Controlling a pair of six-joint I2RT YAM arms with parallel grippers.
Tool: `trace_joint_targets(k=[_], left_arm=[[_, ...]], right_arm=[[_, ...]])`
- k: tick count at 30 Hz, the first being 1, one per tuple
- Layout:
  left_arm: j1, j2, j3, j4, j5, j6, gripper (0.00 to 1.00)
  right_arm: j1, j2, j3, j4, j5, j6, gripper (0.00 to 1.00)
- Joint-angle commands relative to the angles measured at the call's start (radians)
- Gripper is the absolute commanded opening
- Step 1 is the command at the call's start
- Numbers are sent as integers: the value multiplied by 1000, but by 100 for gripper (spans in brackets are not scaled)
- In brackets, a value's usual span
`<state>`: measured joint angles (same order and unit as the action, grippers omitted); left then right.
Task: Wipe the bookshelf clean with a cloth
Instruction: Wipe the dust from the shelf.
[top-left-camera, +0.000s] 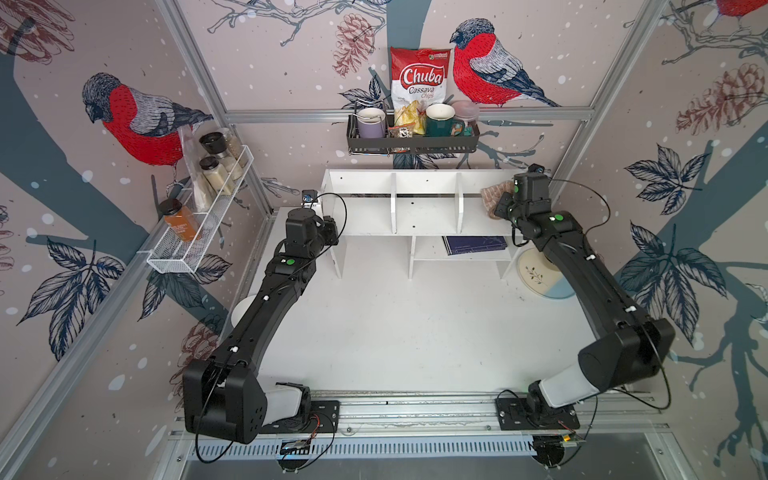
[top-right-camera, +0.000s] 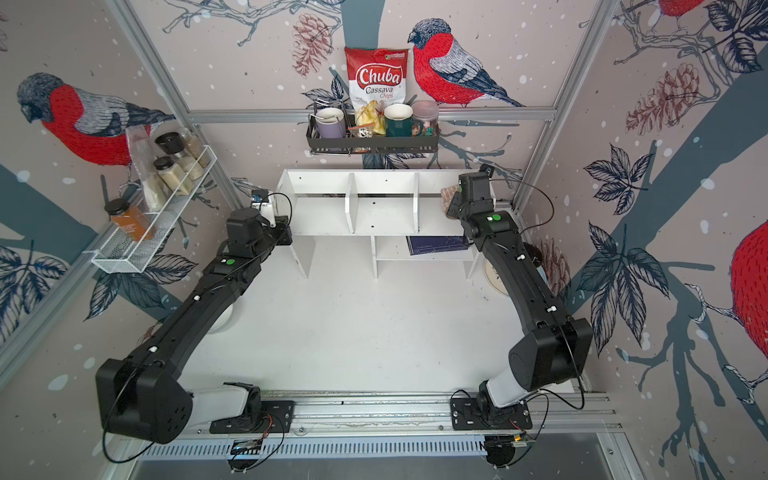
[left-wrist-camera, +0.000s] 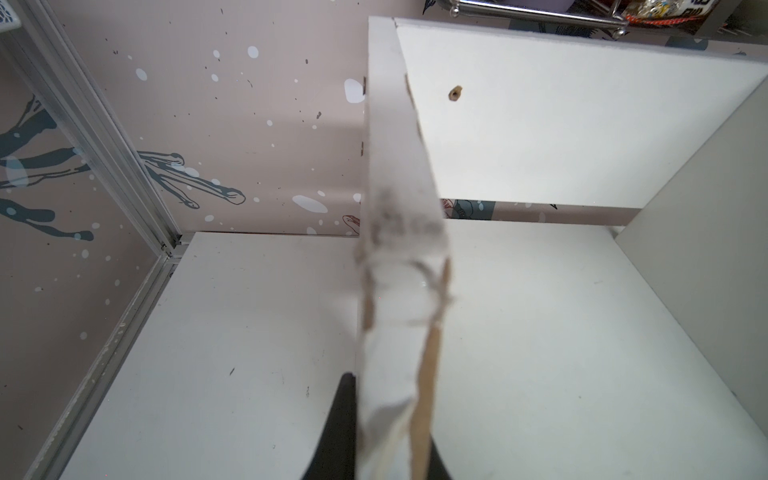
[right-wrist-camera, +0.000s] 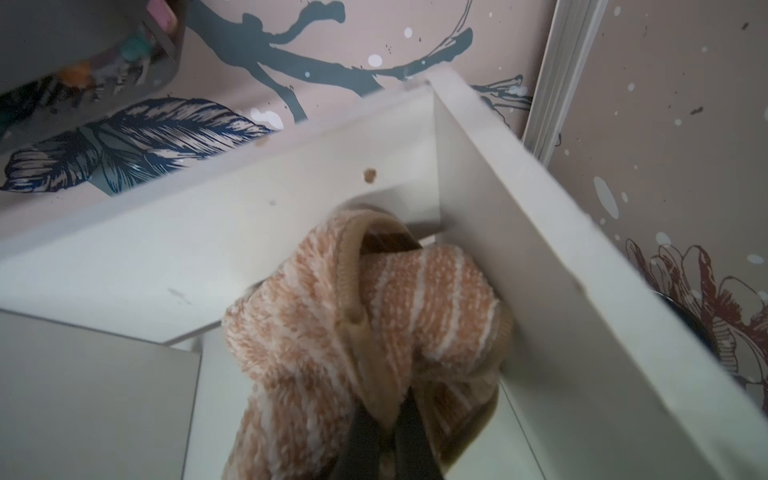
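On the white table (top-left-camera: 395, 332), right jaws pinch the cloth (right-wrist-camera: 316, 324), left jaws the bookshelf (left-wrist-camera: 395, 166) side.

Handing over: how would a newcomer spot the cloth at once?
Find the white bookshelf at the back wall. In its right end compartment, the right gripper clamps the cloth: fuzzy tan, white stripes, the only soft thing there.
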<state>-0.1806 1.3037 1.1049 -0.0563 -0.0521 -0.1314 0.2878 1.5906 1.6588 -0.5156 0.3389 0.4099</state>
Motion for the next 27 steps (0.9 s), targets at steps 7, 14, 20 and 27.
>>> trace_joint_targets(k=[7,14,20,27], left_arm=[[-3,-6,5,-14,117,-118,0],[-3,3,6,-11,125,-124,0],[-3,3,6,-11,126,-126,0],[-4,-1,9,-12,130,-126,0]], right_arm=[[101,102,133,12,-52,19,0],[95,-62,-160,99,-105,67,0],[36,-190,-313,94,-51,37,0],[-13,-143,-175,34,44,-8,0]])
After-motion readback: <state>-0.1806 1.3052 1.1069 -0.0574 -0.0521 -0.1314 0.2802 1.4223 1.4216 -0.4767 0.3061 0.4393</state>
